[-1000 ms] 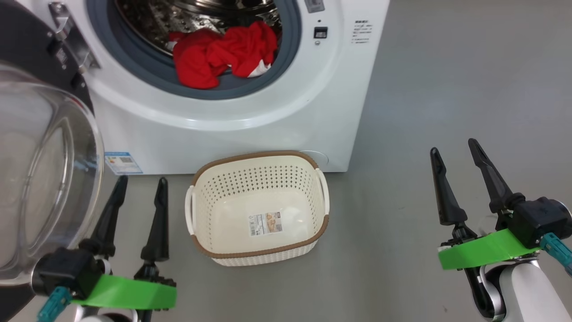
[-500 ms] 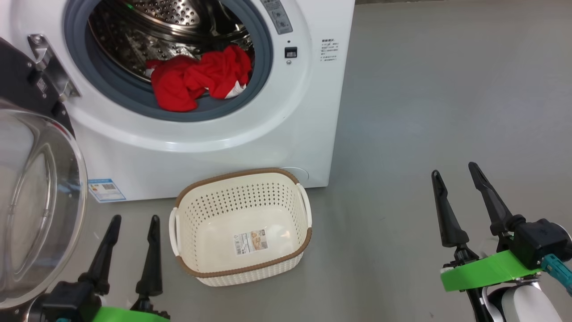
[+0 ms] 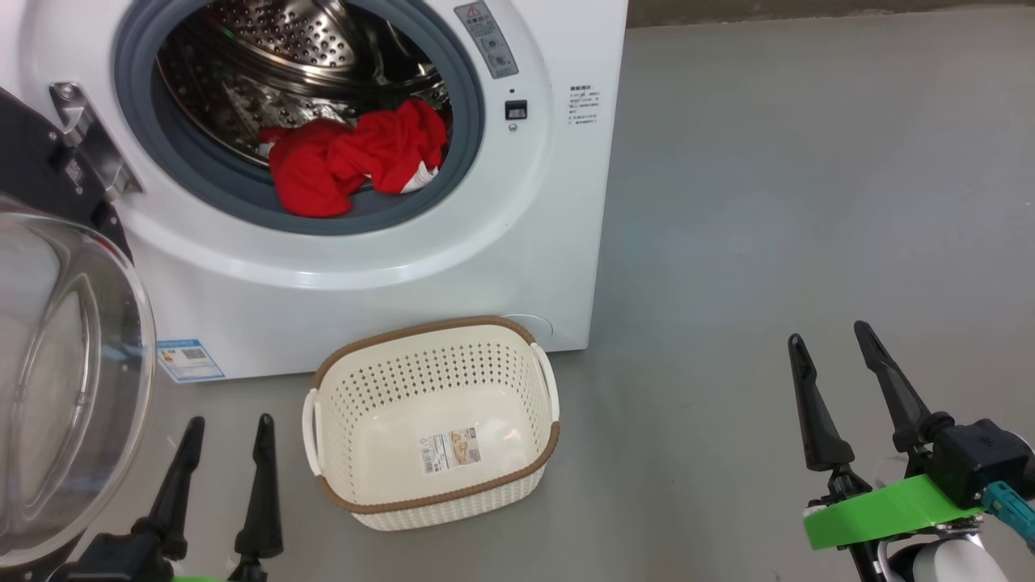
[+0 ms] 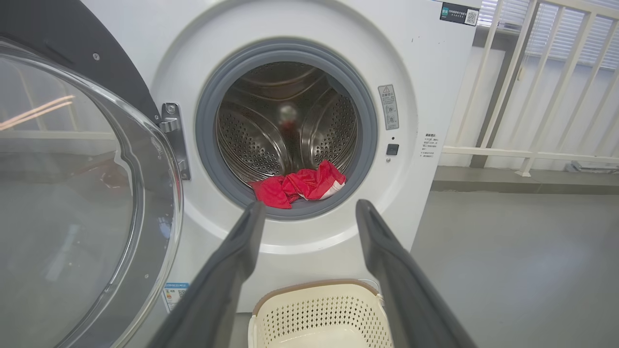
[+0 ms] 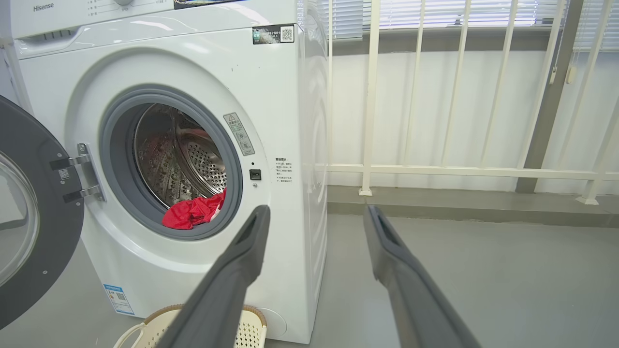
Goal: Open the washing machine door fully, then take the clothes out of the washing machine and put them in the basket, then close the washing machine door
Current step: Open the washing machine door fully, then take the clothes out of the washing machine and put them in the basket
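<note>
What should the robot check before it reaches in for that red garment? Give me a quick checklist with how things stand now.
1. The washing machine door swung wide open: ok.
2. The clothes in sight, at the front edge of the drum: ok.
3. The basket upright, holding no clothes, before the washing machine: ok.
4. Left gripper open, holding nothing: ok.
5. Right gripper open, holding nothing: ok.
6. Anything more under the clothes: cannot tell.

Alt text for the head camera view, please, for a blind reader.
White washing machine, door swung open leftward, red garment lying at the mouth of the drum. An empty cream basket sits on the floor before it, between the left gripper and right gripper, both open.
</note>
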